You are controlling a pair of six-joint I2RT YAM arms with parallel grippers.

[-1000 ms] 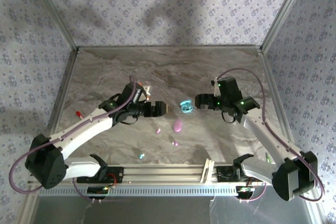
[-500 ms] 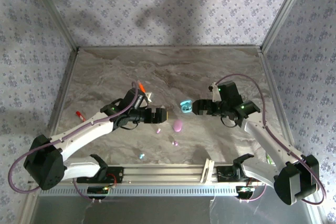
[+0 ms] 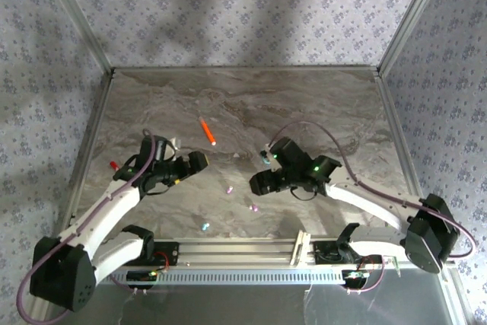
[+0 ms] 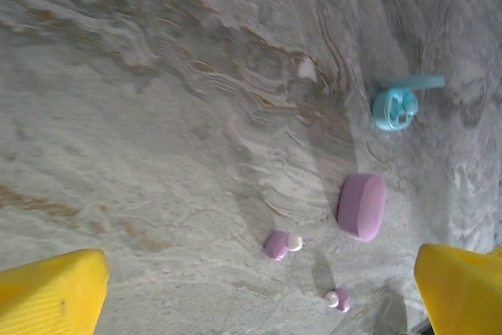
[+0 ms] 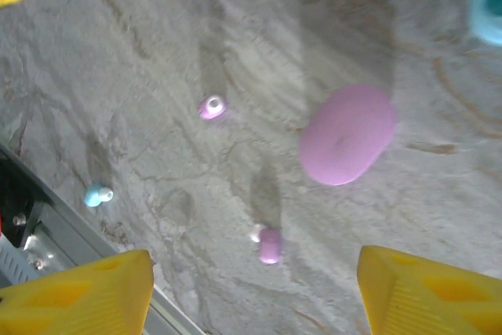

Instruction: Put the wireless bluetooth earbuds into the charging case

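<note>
Both arms have shifted since a second ago. The left arm (image 3: 106, 205) has drawn back toward the left edge. The right arm (image 3: 358, 192) has swung in over the middle of the marble tabletop (image 3: 304, 104) and now covers the pink case in the overhead view.

The left jaws stand spread wide, holding and touching nothing. The right jaws are also apart, their yellow tips on either side of bare tabletop, gripping nothing as they hang above the pink case and the buds around it.

Two cases lie near the centre: a shut pink case (image 5: 347, 134) and, near it, an open cyan case (image 4: 394, 107). One orange stick (image 3: 206, 131) lies farther back, well apart.

Four wireless bluetooth earbuds (image 3: 254, 208) can be counted, a cyan one sitting in the open cyan case and three loose on the tabletop outside the cases. The loose ones are a pink earbud (image 5: 212, 107), a second pink earbud (image 5: 268, 245) and a cyan earbud (image 5: 97, 194), which lies nearest the front rail.
</note>
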